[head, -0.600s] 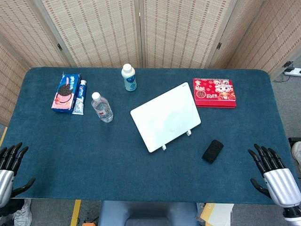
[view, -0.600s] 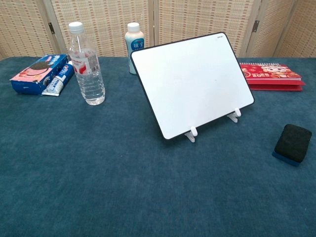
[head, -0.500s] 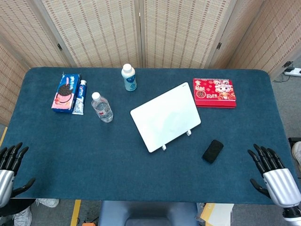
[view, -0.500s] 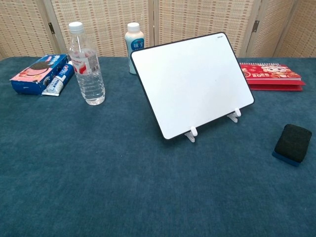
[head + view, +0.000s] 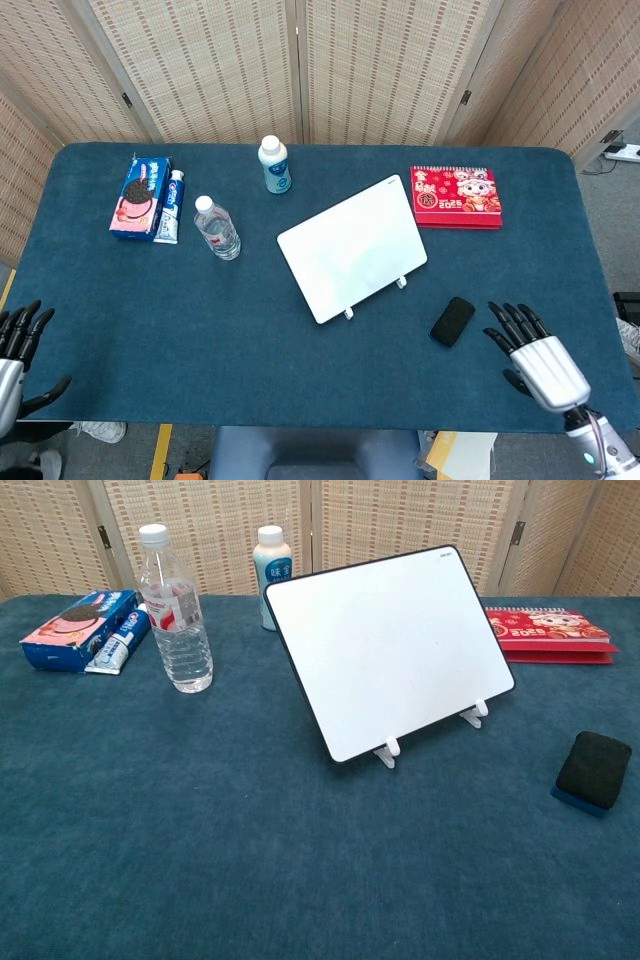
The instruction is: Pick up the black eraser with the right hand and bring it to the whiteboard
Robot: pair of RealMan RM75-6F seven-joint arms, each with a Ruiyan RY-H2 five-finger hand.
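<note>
The black eraser (image 5: 453, 320) lies flat on the blue table cloth, right of and nearer than the whiteboard (image 5: 352, 249); in the chest view the black eraser (image 5: 593, 770) shows a blue base. The whiteboard (image 5: 390, 650) leans on small white feet at mid table. My right hand (image 5: 532, 355) hovers over the table's front right part, fingers spread and empty, a short way right of the eraser. My left hand (image 5: 17, 345) stays at the front left corner, fingers apart, holding nothing. Neither hand shows in the chest view.
A water bottle (image 5: 216, 228) and a small white bottle (image 5: 274, 165) stand left of and behind the board. A cookie box (image 5: 140, 195) with a toothpaste tube lies at the far left. A red calendar (image 5: 456, 196) lies at the back right.
My right hand has moved left, from over the cloth by the table's right edge to nearer the eraser. The left hand has barely moved.
</note>
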